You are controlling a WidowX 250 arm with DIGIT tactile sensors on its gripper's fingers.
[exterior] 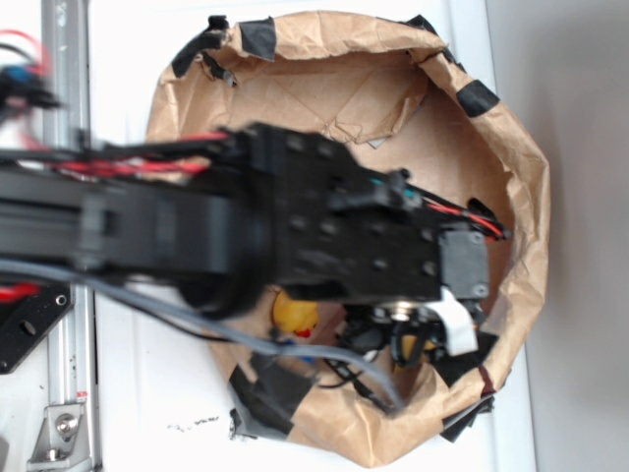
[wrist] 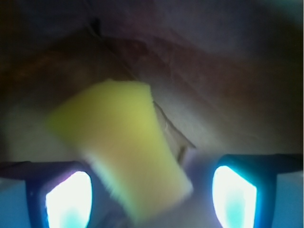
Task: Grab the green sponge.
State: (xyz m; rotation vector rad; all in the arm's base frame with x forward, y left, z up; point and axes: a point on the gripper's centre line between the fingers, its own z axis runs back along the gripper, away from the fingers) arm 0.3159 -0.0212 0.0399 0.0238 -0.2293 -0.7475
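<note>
A crumpled brown paper basin (exterior: 491, 128), its rim patched with black tape (exterior: 477, 96), takes up most of the exterior view, and the black arm (exterior: 295, 221) reaches across it from the side, hiding much of the floor. The pincer (wrist: 151, 190) sits at the arm's far end, low over the near part of the basin. A small yellow duck (exterior: 295, 317) with a reddish beak shows just under the arm, off to one side of the pincer and not between its fingers.

In the wrist view the green sponge (wrist: 124, 156) looks plain yellow. It is a tapered foam block lying on the paper floor, its narrow end running down between the two fingers (wrist: 69, 199) and its broad end stretching away ahead of them. It lies skewed, nearer one finger than the other. The fingers stand wide, with the sponge in the gap; I cannot tell whether either touches it, since the picture is blurred.

The sponge is probably very light and soft, so it should compress readily and is unlikely to slip or break. The narrower stretch between the fingers, squeezed across its long flat sides, looks the best place to hold. Because the foam gives, the fingers likely need to close well in, and a shallow grip could pinch only an edge or catch the loose paper beneath.
</note>
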